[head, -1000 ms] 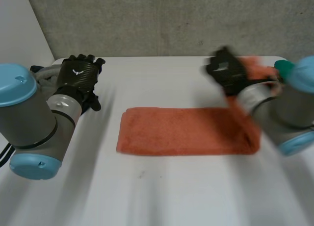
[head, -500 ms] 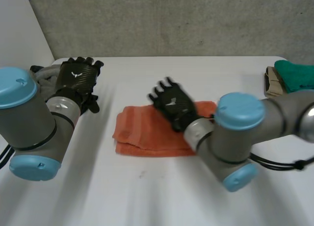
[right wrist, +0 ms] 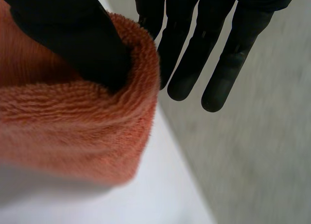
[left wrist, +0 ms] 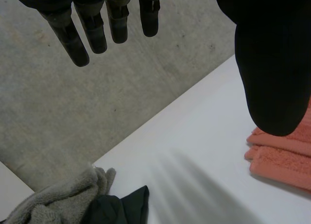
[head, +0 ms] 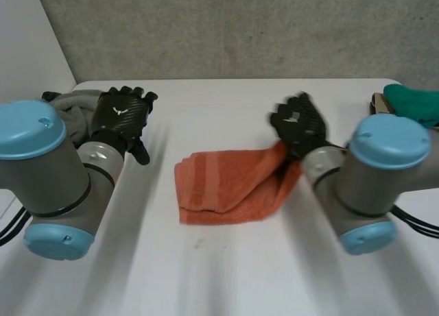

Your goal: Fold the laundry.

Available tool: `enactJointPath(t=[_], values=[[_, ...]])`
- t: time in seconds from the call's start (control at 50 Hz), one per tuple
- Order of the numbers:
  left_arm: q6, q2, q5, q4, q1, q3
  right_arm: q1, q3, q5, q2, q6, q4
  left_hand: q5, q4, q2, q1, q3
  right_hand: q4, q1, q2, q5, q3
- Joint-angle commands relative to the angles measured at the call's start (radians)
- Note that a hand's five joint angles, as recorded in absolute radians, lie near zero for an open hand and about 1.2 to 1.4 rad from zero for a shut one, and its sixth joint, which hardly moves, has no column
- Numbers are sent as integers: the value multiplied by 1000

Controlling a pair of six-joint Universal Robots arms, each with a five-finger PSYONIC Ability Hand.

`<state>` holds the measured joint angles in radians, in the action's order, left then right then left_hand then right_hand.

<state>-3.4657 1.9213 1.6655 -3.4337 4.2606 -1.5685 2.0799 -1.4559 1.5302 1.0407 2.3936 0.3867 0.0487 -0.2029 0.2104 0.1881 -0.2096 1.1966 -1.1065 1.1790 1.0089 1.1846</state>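
An orange towel (head: 223,186) lies bunched on the white table (head: 219,275), its right end lifted off the surface. My right hand (head: 300,127) holds that raised end. In the right wrist view its thumb (right wrist: 73,32) presses the towel's rolled edge (right wrist: 73,122) against the straight fingers (right wrist: 194,54). My left hand (head: 122,114) hovers at the table's left, apart from the towel, with straight fingers (left wrist: 97,25) and nothing in it. The towel's folded left edge (left wrist: 282,156) lies beyond its thumb.
A grey cloth (head: 68,103) and a dark garment (left wrist: 121,207) are heaped at the back left by my left hand. A green cloth (head: 415,102) on a small stack sits at the back right edge. A concrete wall (head: 240,28) rises behind the table.
My right hand swept the towel's right end leftward over the towel, then drew back to the right with it. The long flat towel is now shorter and bunched. My left hand shifted slightly.
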Motion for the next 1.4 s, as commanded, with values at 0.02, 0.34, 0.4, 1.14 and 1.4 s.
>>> enactJointPath(t=[0.02, 0.34, 0.4, 1.14, 1.4], values=[[3, -30, 5, 7, 1, -5, 215, 91, -163, -109, -36, -15, -45, 25, -32, -10, 31, 200, -290, 217, 213, 212], [78, -5, 16, 7, -30, 120, 211, 169, -13, -88, 342, -121, -36, 16, -23, -1, 23, -1022, 932, -1004, -1009, -1010], [123, 16, 14, 11, -71, 175, 146, 125, -13, 10, 544, -140, -30, 10, -18, 5, 17, -1022, 932, -1004, -1009, -1010], [11, 404, 234, 307, -242, 378, 71, 342, -79, -243, 679, -489, -19, -2, -6, 17, 5, -1022, 932, -1004, -1009, -1010], [10, 337, 229, 307, -209, 314, 83, 393, 18, -285, 590, -499, -13, -8, 0, 23, -1, -1022, 932, -1004, -1009, -1010]])
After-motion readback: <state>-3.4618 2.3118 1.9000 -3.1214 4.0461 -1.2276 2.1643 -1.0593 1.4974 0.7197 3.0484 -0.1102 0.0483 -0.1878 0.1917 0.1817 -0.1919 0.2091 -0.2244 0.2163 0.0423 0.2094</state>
